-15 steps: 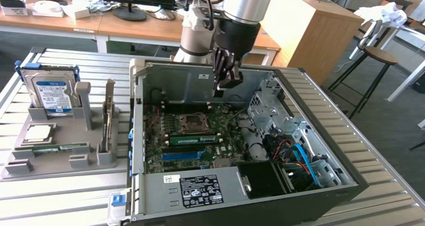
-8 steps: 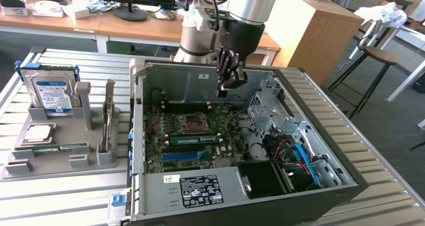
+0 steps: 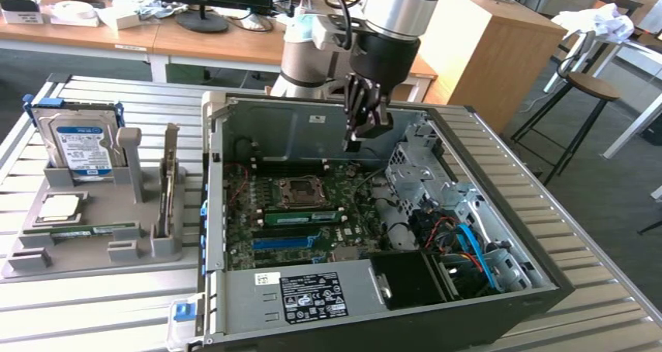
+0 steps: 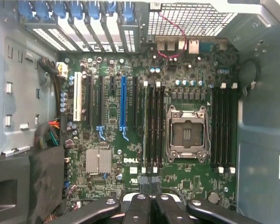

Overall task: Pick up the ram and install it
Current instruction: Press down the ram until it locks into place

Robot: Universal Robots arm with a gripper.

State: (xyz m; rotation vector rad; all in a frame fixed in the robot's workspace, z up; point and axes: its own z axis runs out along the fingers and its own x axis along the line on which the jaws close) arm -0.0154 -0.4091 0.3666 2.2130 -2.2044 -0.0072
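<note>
Exterior view: gripper (image 3: 355, 141) closed, empty, over the case (image 3: 310, 123) — ram (image 3: 88, 229) in the tray (image 3: 93, 253); wrist view: memory slots (image 4: 154, 126).

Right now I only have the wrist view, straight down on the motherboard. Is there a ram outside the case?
Observer: Yes. A ram lies flat in a gray tray beside the case, on the exterior view's left.
Operator: What else is in that tray?
Observer: A hard drive stands upright at its far end.
Operator: Where does my arm come in from?
Observer: The arm reaches in from behind the case's far wall. The gripper hangs over the open case, jaws shut.
</note>
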